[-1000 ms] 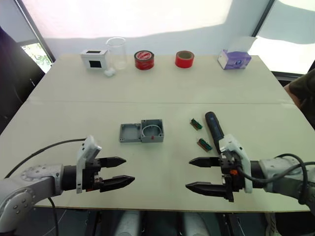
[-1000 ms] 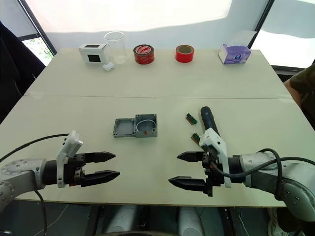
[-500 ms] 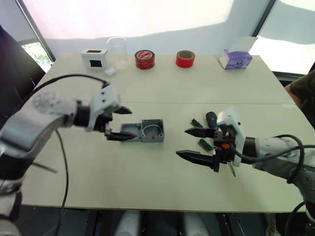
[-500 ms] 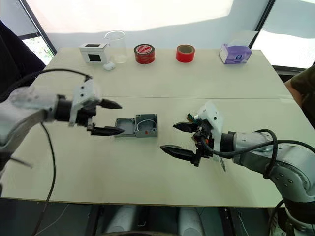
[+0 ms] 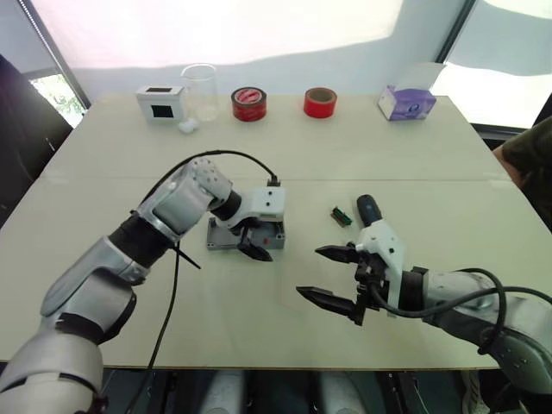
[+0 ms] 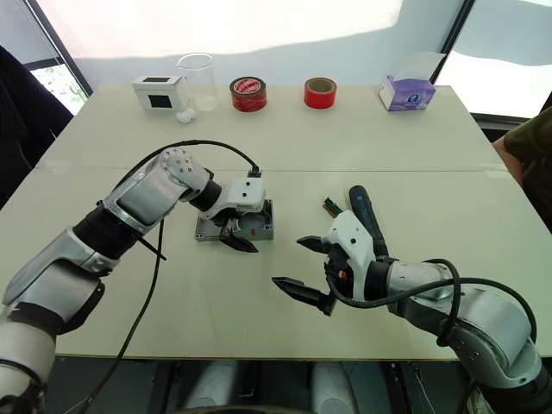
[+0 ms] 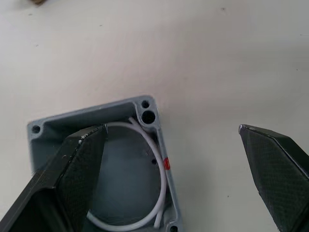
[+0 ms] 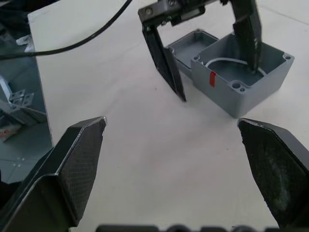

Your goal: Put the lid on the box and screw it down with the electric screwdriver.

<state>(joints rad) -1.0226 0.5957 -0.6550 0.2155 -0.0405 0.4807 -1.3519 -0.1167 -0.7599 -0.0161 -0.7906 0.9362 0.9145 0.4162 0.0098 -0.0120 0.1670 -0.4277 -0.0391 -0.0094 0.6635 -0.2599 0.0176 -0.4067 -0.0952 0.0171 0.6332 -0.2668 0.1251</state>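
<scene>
I'm at the first step, the lid not yet on. My left gripper (image 6: 235,235) hangs spread over the box (image 6: 257,221); the lid (image 6: 207,226) lies touching the box, opposite the screwdriver (image 6: 364,216). My right gripper (image 6: 304,266), spread and empty, waits near the box. Next I must grip the box by its wall.

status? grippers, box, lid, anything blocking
Left gripper open, straddling one wall of the box. Right gripper open, empty. Lid off, beside the box; electric screwdriver lying on the table. Nothing blocking.
</scene>
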